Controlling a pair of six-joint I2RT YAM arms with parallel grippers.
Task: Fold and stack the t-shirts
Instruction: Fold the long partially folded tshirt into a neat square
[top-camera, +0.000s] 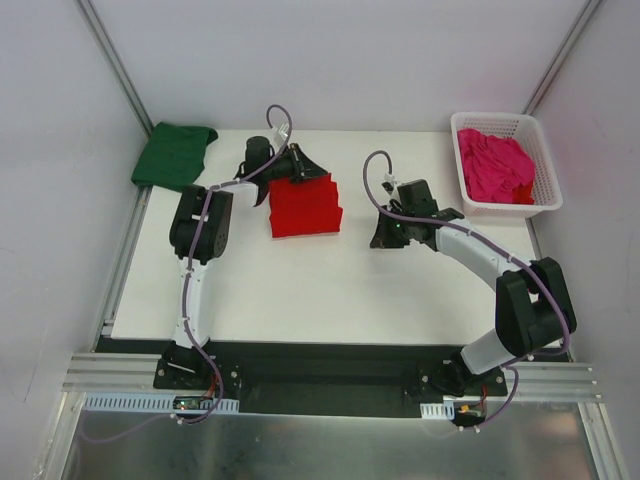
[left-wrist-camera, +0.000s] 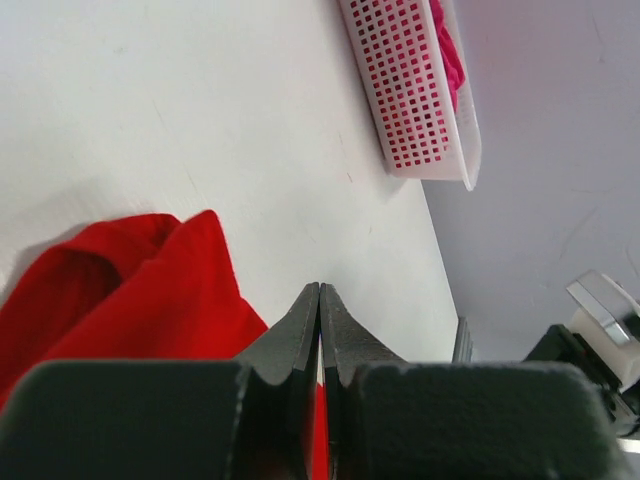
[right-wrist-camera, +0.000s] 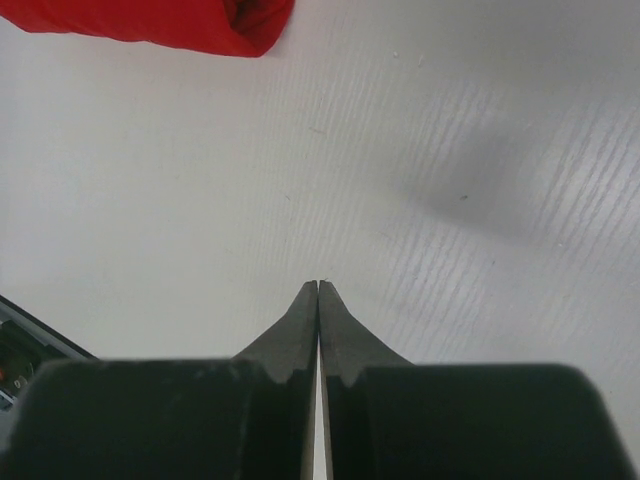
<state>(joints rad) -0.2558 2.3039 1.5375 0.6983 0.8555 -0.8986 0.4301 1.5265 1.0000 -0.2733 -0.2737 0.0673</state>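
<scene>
A folded red t-shirt (top-camera: 305, 207) lies on the white table (top-camera: 300, 290), left of centre. My left gripper (top-camera: 310, 168) hovers at the shirt's far edge, shut. In the left wrist view its fingertips (left-wrist-camera: 320, 285) meet with nothing pinched, and the red t-shirt (left-wrist-camera: 130, 290) lies beneath and to the left. My right gripper (top-camera: 383, 235) is shut over bare table, to the right of the red t-shirt (right-wrist-camera: 150, 20). Its tips (right-wrist-camera: 318, 283) hold nothing. A dark green t-shirt (top-camera: 175, 155) lies folded at the far left corner. A magenta t-shirt (top-camera: 495, 165) sits crumpled in the basket.
The white lattice basket (top-camera: 505, 122) stands at the far right corner of the table; it also shows in the left wrist view (left-wrist-camera: 410, 90), with the pink cloth (left-wrist-camera: 450, 55) inside. The green t-shirt overhangs the table's left edge. Grey walls close in the sides and back.
</scene>
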